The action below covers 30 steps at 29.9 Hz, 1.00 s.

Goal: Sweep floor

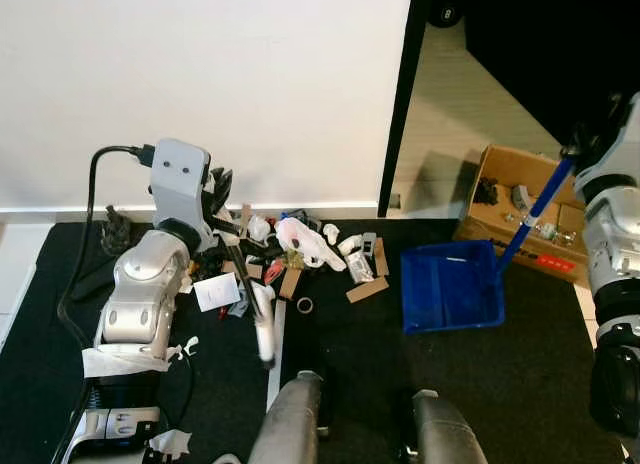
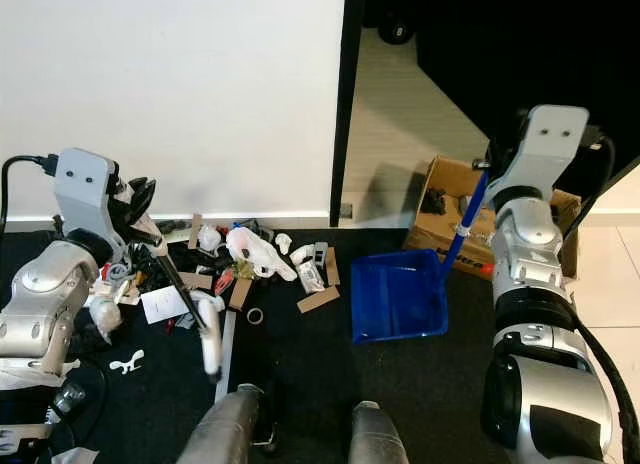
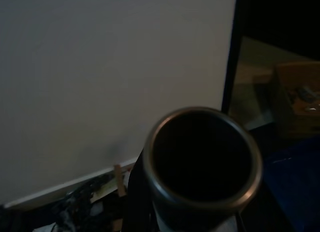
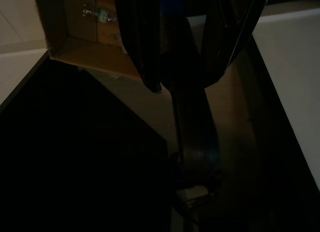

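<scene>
Litter (image 1: 300, 249) of paper scraps, cardboard bits and white wrappers lies on the black mat by the white wall. My left gripper (image 1: 218, 191) is shut on a dark broom stick (image 1: 243, 279) that slants from the pile towards me and ends in a blurred pale tip (image 1: 264, 334). In the left wrist view the stick's hollow tube end (image 3: 202, 159) sits close to the lens. A blue dustpan (image 1: 450, 284) rests on the mat right of the litter, its mouth facing the pile. My right gripper (image 2: 483, 170) is shut on its long blue handle (image 2: 462, 224).
An open cardboard box (image 1: 520, 194) with small items stands behind the dustpan, past a black door frame (image 1: 398, 114). A black cable (image 1: 85, 234) loops at the left. White tape scraps (image 2: 128, 362) lie near my legs (image 1: 290, 424).
</scene>
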### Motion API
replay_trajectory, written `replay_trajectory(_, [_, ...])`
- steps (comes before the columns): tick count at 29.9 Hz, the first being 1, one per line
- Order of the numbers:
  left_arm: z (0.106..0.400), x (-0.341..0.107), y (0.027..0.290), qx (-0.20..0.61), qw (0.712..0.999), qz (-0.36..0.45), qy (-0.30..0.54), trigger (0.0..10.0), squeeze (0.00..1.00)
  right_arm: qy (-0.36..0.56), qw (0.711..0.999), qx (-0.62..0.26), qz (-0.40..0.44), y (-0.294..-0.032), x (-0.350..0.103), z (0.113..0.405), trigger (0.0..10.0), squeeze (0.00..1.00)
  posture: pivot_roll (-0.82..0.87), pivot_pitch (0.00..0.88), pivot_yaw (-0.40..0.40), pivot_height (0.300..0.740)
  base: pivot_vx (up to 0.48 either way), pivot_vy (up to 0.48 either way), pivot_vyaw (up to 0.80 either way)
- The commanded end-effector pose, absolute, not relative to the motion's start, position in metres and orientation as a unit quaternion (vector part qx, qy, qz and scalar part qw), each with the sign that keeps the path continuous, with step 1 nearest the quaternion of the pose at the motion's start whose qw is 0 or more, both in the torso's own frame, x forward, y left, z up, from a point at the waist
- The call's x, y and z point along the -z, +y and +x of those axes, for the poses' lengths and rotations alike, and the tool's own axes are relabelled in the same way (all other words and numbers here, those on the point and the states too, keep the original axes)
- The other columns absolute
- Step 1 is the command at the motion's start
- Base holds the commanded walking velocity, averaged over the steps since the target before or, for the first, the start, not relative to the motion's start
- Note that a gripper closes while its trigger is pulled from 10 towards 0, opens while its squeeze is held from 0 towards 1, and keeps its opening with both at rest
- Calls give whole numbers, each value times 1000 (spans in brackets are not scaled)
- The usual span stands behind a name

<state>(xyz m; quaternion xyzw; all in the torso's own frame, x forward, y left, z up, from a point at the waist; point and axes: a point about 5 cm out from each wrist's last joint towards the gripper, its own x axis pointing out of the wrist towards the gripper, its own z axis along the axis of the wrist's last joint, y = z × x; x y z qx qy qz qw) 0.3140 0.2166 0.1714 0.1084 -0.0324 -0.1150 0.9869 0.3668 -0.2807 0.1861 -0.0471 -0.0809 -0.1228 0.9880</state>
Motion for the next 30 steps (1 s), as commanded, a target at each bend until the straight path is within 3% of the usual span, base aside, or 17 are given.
replay_trajectory(1, [314,-175,222,120,984,123,-45,10000,0,-113,984,119,-62,-273,-195,369,10000,0,100,183,59,740,0,0,0])
replay_trajectory(7, [322,-170,225,158,976,134,-66,10000,0,-116,980,118,-110,-257,-181,370,10000,0,118,197,64,740,0,0,0])
replay_trajectory(19, [325,-146,237,188,959,207,-49,10000,0,-105,980,138,-96,-252,-165,367,10000,0,103,206,75,740,0,0,0])
replay_trajectory(24, [327,-132,244,175,964,195,-34,10000,0,-90,983,138,-76,-249,-156,367,10000,0,96,204,75,740,0,0,0])
replay_trajectory(30, [333,-121,230,173,969,170,-37,10000,0,-71,989,119,-52,-238,-147,369,10000,0,75,206,60,740,0,0,0])
